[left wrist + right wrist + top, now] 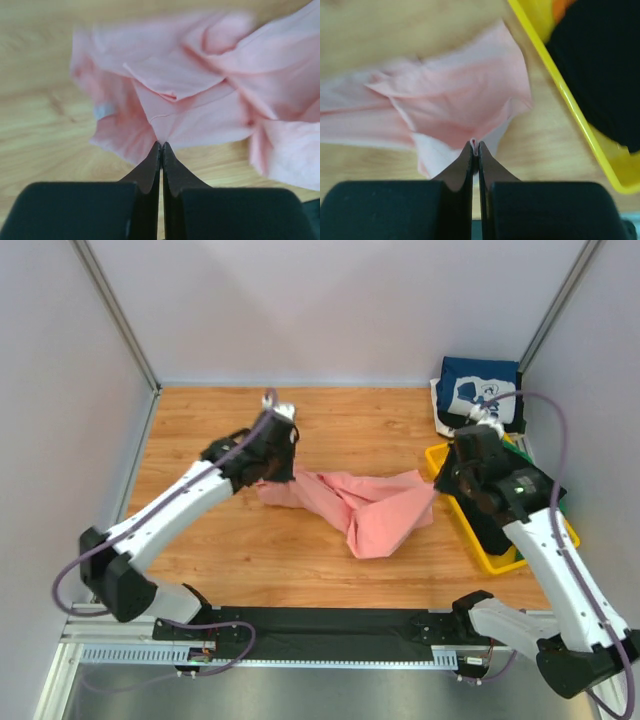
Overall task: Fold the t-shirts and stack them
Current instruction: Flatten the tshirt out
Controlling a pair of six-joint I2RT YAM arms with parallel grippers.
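A salmon-pink t-shirt (365, 505) hangs crumpled between my two grippers over the wooden table (240, 560). My left gripper (272, 477) is shut on its left edge; the left wrist view shows the cloth (190, 100) pinched at the fingertips (161, 145). My right gripper (440, 480) is shut on its right edge; the right wrist view shows a fold of the cloth (460, 100) held between the tips (475, 145). A navy t-shirt with a white print (482, 390) lies folded at the back right. A black t-shirt (500, 530) lies in the bin.
A yellow plastic bin (470, 530) stands at the right, just beside my right gripper, and its rim shows in the right wrist view (560, 90). White cloth (440, 412) lies under the navy shirt. Grey walls enclose the table.
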